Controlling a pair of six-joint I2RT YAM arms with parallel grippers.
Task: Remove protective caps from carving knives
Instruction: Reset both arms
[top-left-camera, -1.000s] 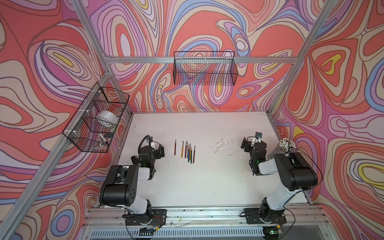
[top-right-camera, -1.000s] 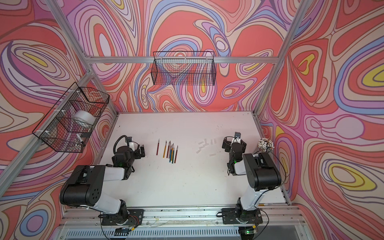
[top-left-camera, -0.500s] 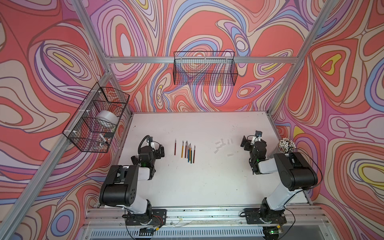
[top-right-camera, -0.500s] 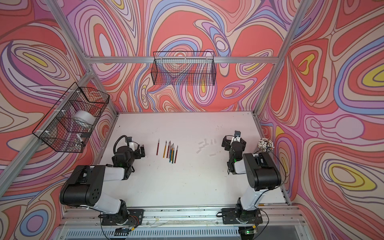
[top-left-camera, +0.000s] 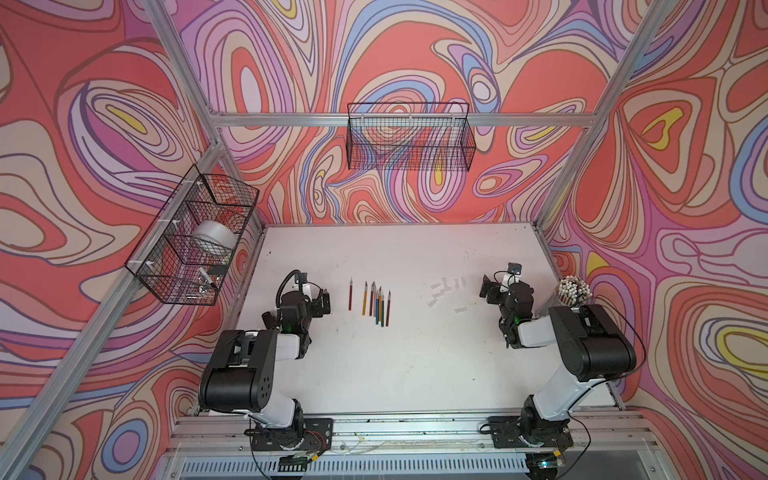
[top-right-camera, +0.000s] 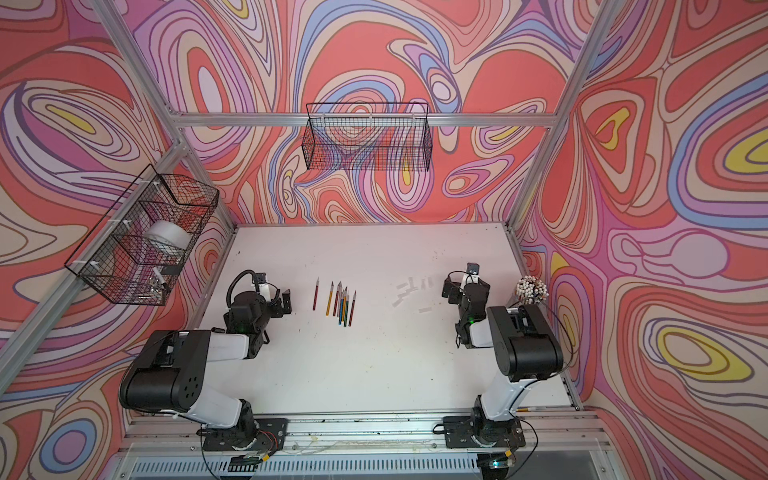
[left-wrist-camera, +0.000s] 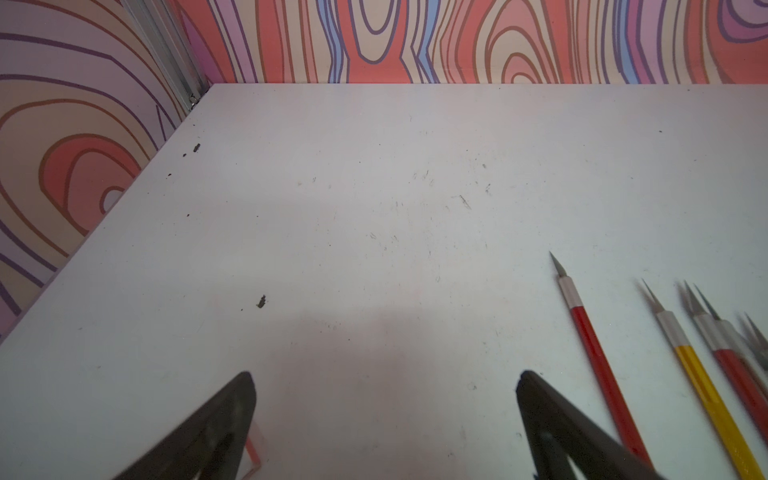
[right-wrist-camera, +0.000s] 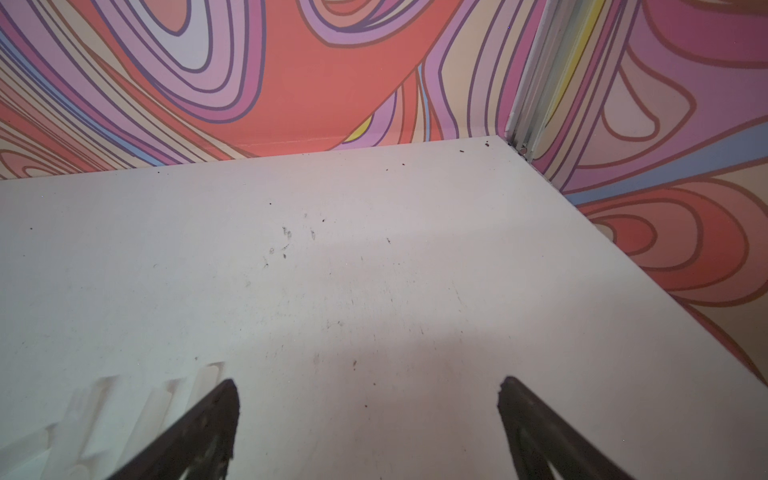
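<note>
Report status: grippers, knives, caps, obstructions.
Left gripper open, empty. Right gripper open, empty. Knives uncapped, in a row. Caps loose near right gripper; nothing blocking.

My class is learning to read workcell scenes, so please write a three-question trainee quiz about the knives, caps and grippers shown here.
1. True or false: the carving knives lie nearer the left gripper than the right gripper.
2. The protective caps are: A) on the blades, B) loose on the table, C) in a gripper.
3. Fill in: both grippers' jaws stand ___.
Key: 1 true; 2 B; 3 open.
</note>
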